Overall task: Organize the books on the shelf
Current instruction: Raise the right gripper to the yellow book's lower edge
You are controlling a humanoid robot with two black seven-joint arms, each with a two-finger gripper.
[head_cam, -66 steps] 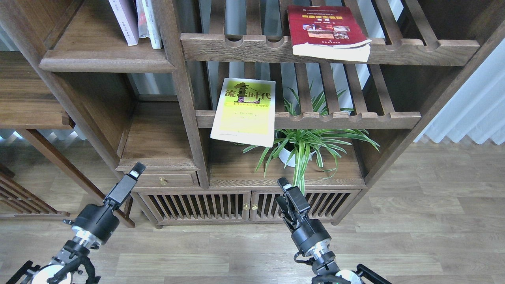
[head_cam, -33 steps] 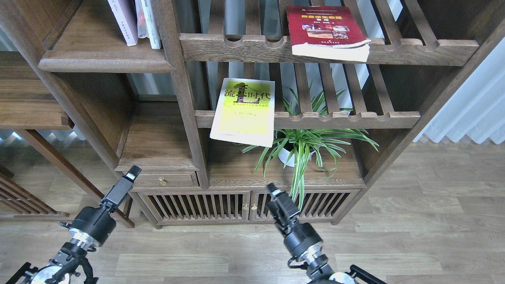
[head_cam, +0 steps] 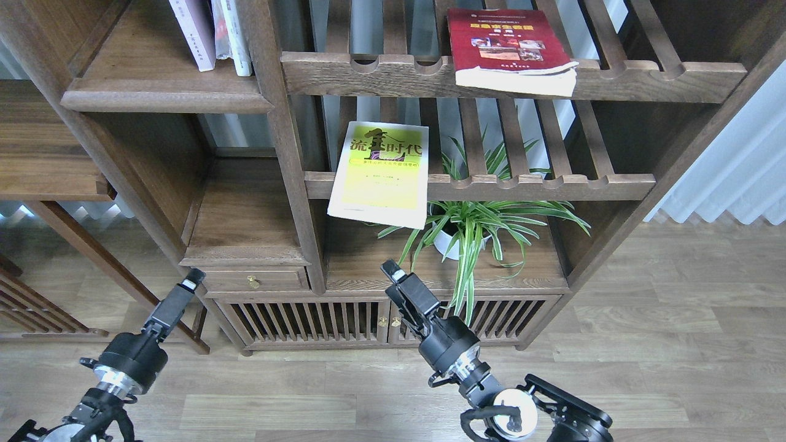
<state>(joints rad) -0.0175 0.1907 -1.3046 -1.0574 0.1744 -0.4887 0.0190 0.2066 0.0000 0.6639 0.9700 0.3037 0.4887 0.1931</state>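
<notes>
A yellow-green book [head_cam: 381,175] with black characters lies on the lower slatted rack, its near end hanging over the front rail. On the upper slatted rack a dark red book [head_cam: 506,46] lies flat. A pale lavender book [head_cam: 193,31] stands upright on the solid shelf [head_cam: 166,98] at upper left. My right gripper [head_cam: 393,272] is shut and holds nothing, well below the yellow-green book and in front of the cabinet top. My left gripper [head_cam: 193,279] hangs low by the small drawer, seen as one dark bar, so its fingers cannot be told apart.
White books [head_cam: 232,34] stand beside the lavender one against a post [head_cam: 282,141]. A potted spider plant [head_cam: 473,224] sits under the lower rack, right of my right gripper. Below is a cabinet with slatted doors [head_cam: 344,319]. Wooden floor [head_cam: 645,368] spreads to the right.
My right gripper has moved left and slightly up, toward the space under the yellow-green book. My left gripper has sunk lower and drifted left. The books have not moved.
</notes>
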